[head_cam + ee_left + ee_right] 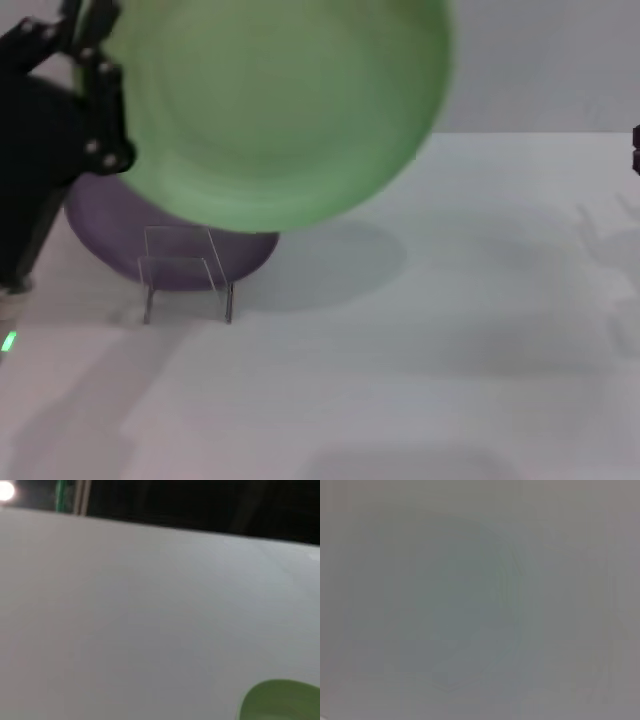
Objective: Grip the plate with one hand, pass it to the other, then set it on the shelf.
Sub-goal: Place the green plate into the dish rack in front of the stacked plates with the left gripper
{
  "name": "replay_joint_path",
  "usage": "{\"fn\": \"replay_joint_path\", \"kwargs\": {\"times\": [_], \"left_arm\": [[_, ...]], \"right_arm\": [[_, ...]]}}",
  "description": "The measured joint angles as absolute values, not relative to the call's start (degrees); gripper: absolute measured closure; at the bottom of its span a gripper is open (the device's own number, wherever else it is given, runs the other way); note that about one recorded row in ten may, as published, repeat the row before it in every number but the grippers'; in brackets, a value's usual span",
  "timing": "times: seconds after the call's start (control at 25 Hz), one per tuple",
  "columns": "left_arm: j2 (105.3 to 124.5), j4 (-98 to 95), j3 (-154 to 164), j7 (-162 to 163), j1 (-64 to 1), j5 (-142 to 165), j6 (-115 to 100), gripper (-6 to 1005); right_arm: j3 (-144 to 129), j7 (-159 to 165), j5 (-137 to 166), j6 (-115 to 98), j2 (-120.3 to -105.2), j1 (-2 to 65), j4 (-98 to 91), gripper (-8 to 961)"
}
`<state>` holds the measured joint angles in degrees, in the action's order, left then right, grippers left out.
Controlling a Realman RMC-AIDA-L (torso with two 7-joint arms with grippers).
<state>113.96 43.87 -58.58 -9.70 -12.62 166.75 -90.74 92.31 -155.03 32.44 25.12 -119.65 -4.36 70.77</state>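
The pale mint-green plate hangs tilted in the air at the upper left of the head view, its face towards the camera. My left gripper, black with silver screws, is shut on the plate's left rim. The clear rack stands on the table just below the plate and is apart from it. Only a dark sliver of my right gripper shows at the far right edge. The left wrist view shows a green plate edge; I cannot tell which plate it is. The right wrist view shows only a pale blur.
A lilac-purple plate stands upright in the rack. A green light glows on my left arm at the left edge. The plate's shadow falls to the right of the rack.
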Motion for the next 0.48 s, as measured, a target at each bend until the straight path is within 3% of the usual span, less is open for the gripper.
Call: {"fn": "replay_joint_path", "kwargs": {"times": [0.16,0.28,0.32,0.48], "left_arm": [[113.8,25.3,-61.4,-5.74,-19.69,166.38,-99.33,954],[113.8,25.3,-61.4,-5.74,-19.69,166.38,-99.33,954],[113.78,15.63,-61.6,-7.56,-23.81,166.18,-103.35,954],[113.66,12.48,-61.62,-10.05,-25.31,166.04,-104.28,954]], "right_arm": [[92.21,-154.95,32.38,27.54,-119.65,-3.8,68.88,371],[92.16,-154.89,32.41,29.14,-119.65,-3.28,68.02,371],[92.13,-154.87,32.41,29.64,-119.65,-3.1,67.73,371],[91.66,-154.85,32.3,30.52,-119.66,-2.68,67.03,371]]}}
